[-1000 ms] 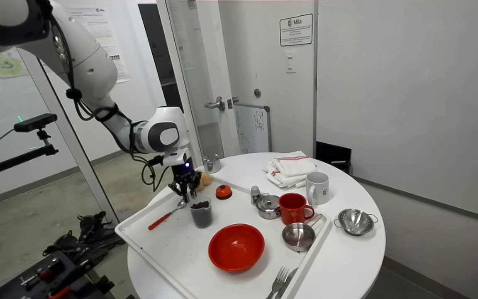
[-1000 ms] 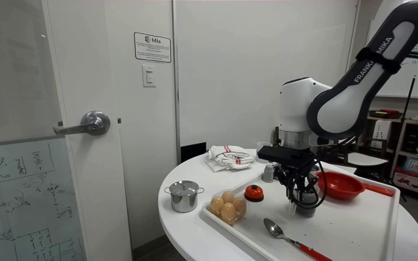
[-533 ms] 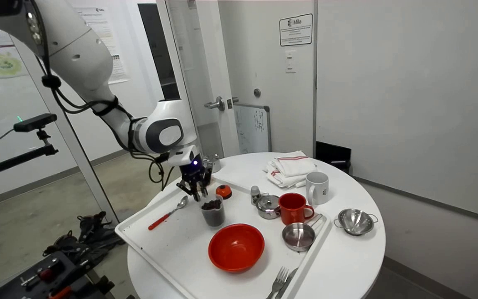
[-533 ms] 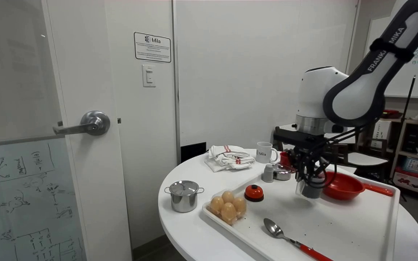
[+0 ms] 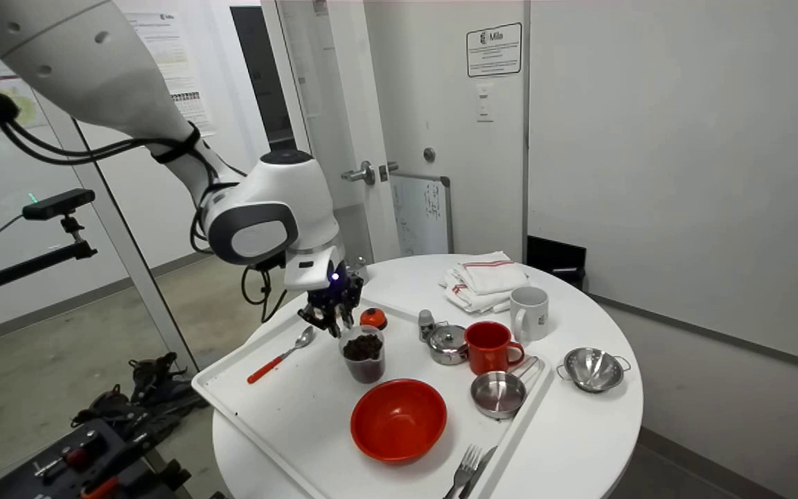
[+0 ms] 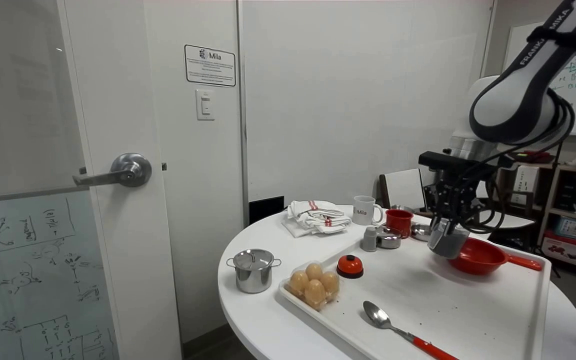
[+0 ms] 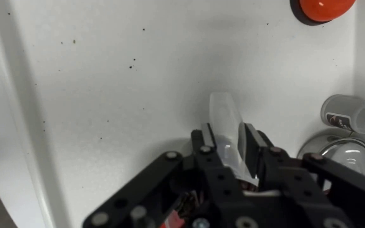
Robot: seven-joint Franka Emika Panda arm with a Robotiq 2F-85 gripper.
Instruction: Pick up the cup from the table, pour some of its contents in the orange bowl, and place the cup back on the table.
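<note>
The cup [image 5: 364, 357] is see-through with dark, crumbly contents. My gripper [image 5: 345, 328] is shut on its clear handle, seen between the black finger pads in the wrist view [image 7: 227, 129]. The cup hangs above the tray, beside the orange bowl. In an exterior view the cup [image 6: 448, 241] is tilted with its top toward the bowl and overlaps the bowl's near side. The glossy red-orange bowl [image 5: 399, 423] stands on the tray and looks bare inside. Only a red sliver of it [image 7: 173, 219] shows behind the gripper in the wrist view. The white round table [image 5: 579, 436] carries the tray.
The white tray [image 5: 281, 423] also holds a red-handled spoon [image 5: 281, 359], an orange dome [image 5: 373, 319], eggs [image 6: 314, 286], a grey shaker [image 5: 427, 326], a lidded pot [image 5: 449, 344], a red mug [image 5: 488, 346] and a small pan [image 5: 499, 395].
My gripper has carried the cup up and toward the orange bowl. The cup has gone from upright to tilted. The bowl has shifted slightly away from the cup.
</note>
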